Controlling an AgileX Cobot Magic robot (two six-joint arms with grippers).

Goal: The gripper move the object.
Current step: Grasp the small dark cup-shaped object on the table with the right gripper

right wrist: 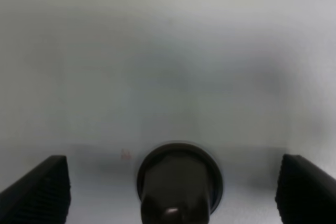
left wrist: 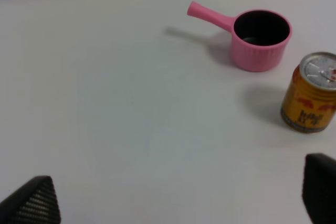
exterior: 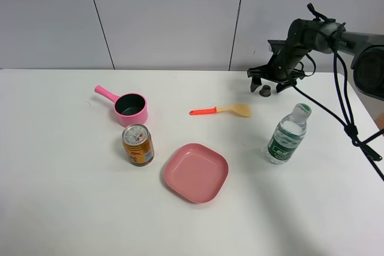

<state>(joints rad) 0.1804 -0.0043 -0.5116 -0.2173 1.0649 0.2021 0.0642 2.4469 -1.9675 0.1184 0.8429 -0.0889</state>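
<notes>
The object [exterior: 264, 90] is a tiny dark dome-shaped knob standing on the white table at the back right. My right gripper [exterior: 267, 84] is open, low over the table, with the knob between its spread jaws. In the right wrist view the knob [right wrist: 179, 186] stands midway between the two fingertips [right wrist: 39, 192], touching neither. My left gripper [left wrist: 173, 200] is open and empty; only its two fingertips show, and the arm is out of the exterior high view.
A pink pot [exterior: 128, 107] and a yellow can [exterior: 138, 144] stand left of centre; both show in the left wrist view [left wrist: 257, 36] [left wrist: 311, 100]. A pink plate [exterior: 196, 172], an orange-handled spoon [exterior: 222, 110] and a water bottle [exterior: 287, 134] are nearby.
</notes>
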